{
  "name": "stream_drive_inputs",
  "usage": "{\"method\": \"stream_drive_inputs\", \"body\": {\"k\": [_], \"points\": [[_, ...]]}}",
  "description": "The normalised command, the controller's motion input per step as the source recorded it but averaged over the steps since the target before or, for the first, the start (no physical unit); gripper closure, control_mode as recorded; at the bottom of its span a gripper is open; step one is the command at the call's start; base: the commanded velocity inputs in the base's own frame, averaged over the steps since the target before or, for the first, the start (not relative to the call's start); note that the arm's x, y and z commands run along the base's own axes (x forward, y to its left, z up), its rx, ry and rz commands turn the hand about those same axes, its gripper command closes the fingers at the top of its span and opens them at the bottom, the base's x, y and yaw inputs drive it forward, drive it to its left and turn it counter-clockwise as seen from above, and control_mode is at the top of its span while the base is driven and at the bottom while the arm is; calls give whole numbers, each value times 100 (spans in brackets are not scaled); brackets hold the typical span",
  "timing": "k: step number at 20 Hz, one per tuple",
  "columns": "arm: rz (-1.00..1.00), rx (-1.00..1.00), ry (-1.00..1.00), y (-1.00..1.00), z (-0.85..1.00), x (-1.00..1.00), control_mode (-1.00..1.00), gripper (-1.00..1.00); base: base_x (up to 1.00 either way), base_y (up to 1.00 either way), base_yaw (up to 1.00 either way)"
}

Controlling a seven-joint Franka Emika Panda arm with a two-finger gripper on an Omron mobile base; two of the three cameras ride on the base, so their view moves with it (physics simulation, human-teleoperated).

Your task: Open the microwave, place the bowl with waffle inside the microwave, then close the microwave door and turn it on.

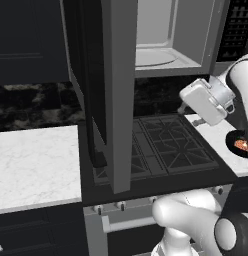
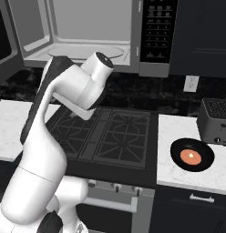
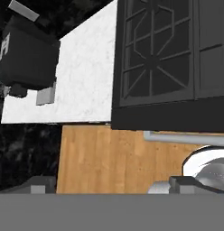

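The microwave hangs above the stove with its light grey cavity exposed. The microwave door stands swung out wide toward me, its black bar handle at the lower left. The black bowl sits on the white counter right of the stove, the reddish-orange waffle lying in it. In the left base view the arm partly hides the bowl. My gripper hovers over the stove's right side, left of the bowl and apart from it. Its fingertips are spread wide with nothing between them.
A dark toaster stands on the right counter behind the bowl, also in the hand view as the toaster. The black stove lies below the microwave. A marble counter is at left. The open door juts out over the stove's left half.
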Motion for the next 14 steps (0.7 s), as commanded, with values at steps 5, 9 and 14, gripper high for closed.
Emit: {"method": "stream_drive_inputs", "body": {"k": [5, 9, 14], "points": [[1, -35, 1, -100, -79, 26, -100, -100, 0, 0, 0], [3, -33, 0, -100, -71, 25, -100, -100, 0, 0, 0], [7, -32, -3, -100, -58, 7, -100, -100, 0, 0, 0]]}}
